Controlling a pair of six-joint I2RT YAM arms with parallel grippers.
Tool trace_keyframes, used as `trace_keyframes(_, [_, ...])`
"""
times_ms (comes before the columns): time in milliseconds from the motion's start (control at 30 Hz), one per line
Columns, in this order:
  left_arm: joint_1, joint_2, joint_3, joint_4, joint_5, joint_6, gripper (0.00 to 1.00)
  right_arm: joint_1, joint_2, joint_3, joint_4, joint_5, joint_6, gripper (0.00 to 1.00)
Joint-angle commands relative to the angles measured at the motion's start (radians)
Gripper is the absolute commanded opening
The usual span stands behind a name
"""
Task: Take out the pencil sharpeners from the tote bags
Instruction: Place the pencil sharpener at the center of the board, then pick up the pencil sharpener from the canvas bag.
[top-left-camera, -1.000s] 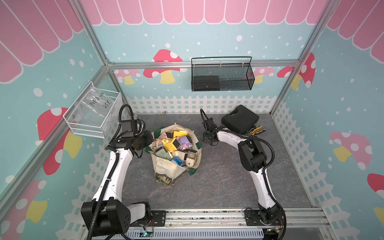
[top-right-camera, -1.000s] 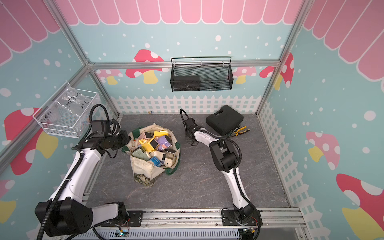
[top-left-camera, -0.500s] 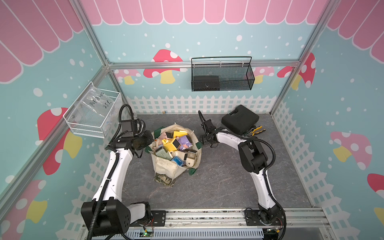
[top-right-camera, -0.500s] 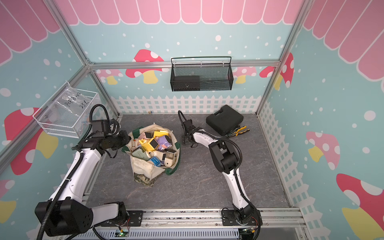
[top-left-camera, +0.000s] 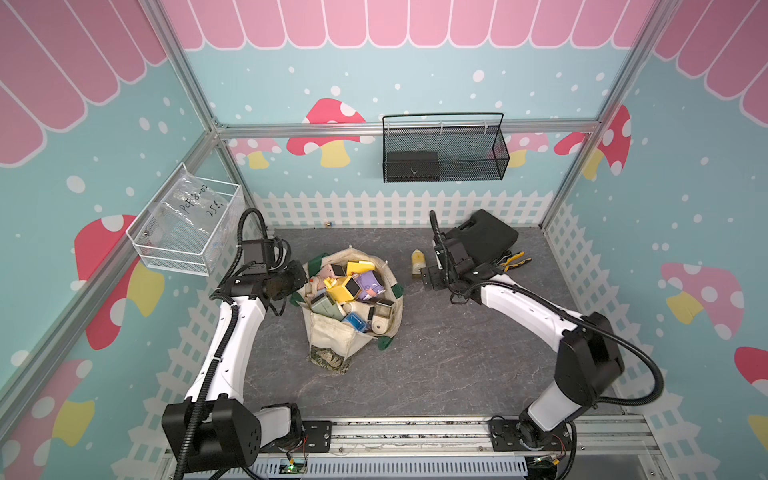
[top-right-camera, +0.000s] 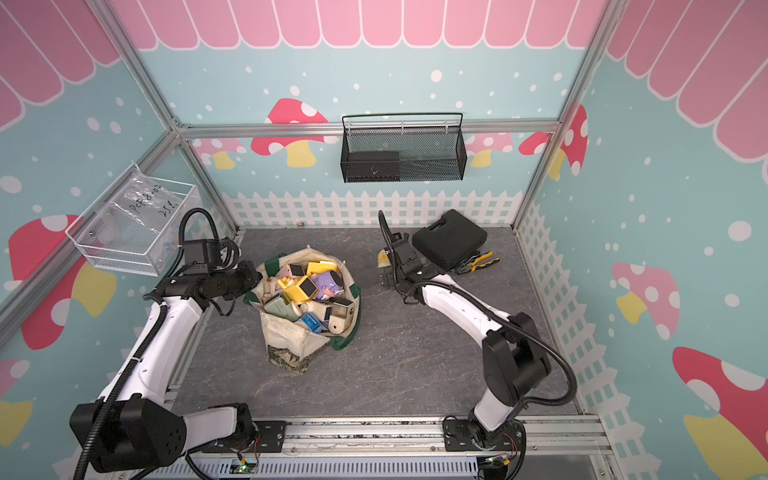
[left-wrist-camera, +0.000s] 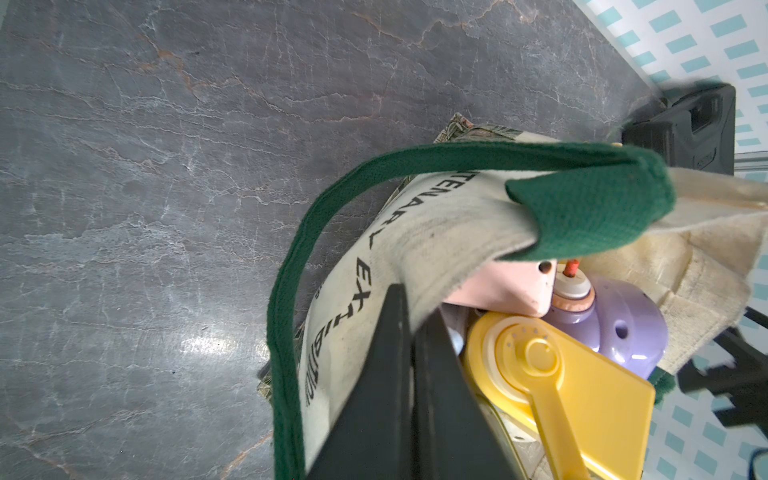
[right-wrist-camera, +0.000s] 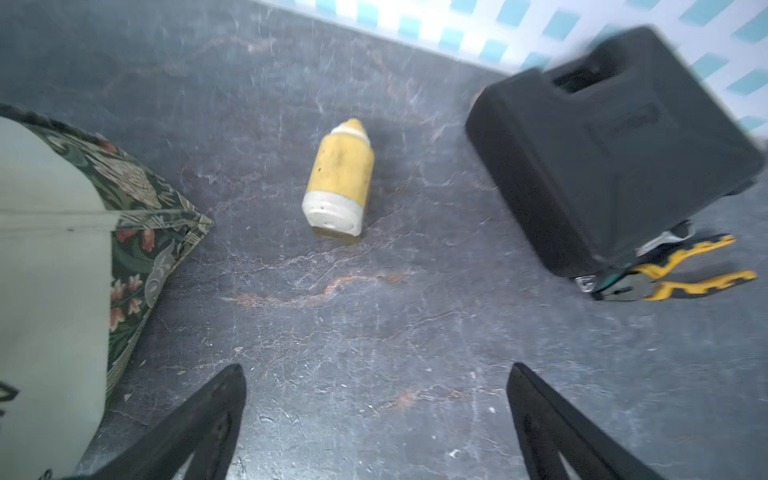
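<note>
The cream tote bag (top-left-camera: 332, 334) with green straps stands at mid-floor, its mouth open, and shows in both top views (top-right-camera: 291, 332). Several pencil sharpeners fill it: a yellow one (top-left-camera: 343, 289), a purple one (top-left-camera: 368, 284), a blue one (top-left-camera: 355, 322). My left gripper (top-left-camera: 303, 279) is shut on the bag's left rim (left-wrist-camera: 415, 232), close to the yellow (left-wrist-camera: 552, 374), purple (left-wrist-camera: 623, 328) and pink (left-wrist-camera: 511, 291) sharpeners. One yellow bottle-shaped sharpener (top-left-camera: 417, 259) lies on the floor right of the bag. My right gripper (top-left-camera: 430, 276) hangs open just short of it (right-wrist-camera: 338, 178), with nothing between its fingers (right-wrist-camera: 376, 370).
A black plastic case (top-left-camera: 486, 241) and yellow-and-black pliers (top-left-camera: 513, 262) lie at the back right, close behind the right gripper. A black mesh basket (top-left-camera: 444, 153) hangs on the back wall. A white wire basket (top-left-camera: 183, 232) hangs on the left wall.
My right gripper has opened wide and risen, moving a little to the right; the yellow sharpener now lies free on the floor. The left arm and the bag have not moved.
</note>
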Motion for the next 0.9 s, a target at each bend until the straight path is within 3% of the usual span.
trace_keyframes(0, [0.006, -0.012, 0.026, 0.012, -0.02, 0.0, 0.0, -0.033, -0.067, -0.075, 0.061, -0.007, -0.109, 1.0])
trace_keyframes(167, [0.004, -0.007, 0.027, 0.011, -0.012, 0.0, 0.0, -0.032, -0.282, -0.176, 0.194, -0.309, -0.18, 0.78])
trace_keyframes(233, [0.005, -0.006, 0.026, 0.011, -0.012, 0.001, 0.0, -0.031, -0.337, -0.177, 0.225, -0.456, -0.183, 0.74])
trace_keyframes(333, [0.005, -0.006, 0.026, 0.011, -0.014, 0.001, 0.0, -0.016, -0.35, -0.125, 0.239, -0.723, -0.185, 0.69])
trace_keyframes(400, [0.005, -0.006, 0.026, 0.012, -0.014, -0.001, 0.0, 0.02, -0.309, -0.058, 0.21, -0.836, -0.178, 0.67])
trace_keyframes(567, [0.005, -0.006, 0.026, 0.012, -0.014, -0.001, 0.0, 0.185, -0.135, 0.136, 0.102, -0.813, -0.183, 0.67])
trace_keyframes(667, [0.004, -0.002, 0.027, 0.011, -0.012, -0.001, 0.0, 0.22, -0.028, 0.236, 0.068, -0.807, -0.15, 0.66])
trace_keyframes(767, [0.005, -0.002, 0.026, 0.012, -0.011, -0.003, 0.0, 0.235, 0.08, 0.337, 0.024, -0.807, -0.142, 0.59])
trace_keyframes(867, [0.005, -0.002, 0.026, 0.013, -0.009, -0.002, 0.0, 0.26, 0.186, 0.457, -0.046, -0.801, -0.182, 0.6])
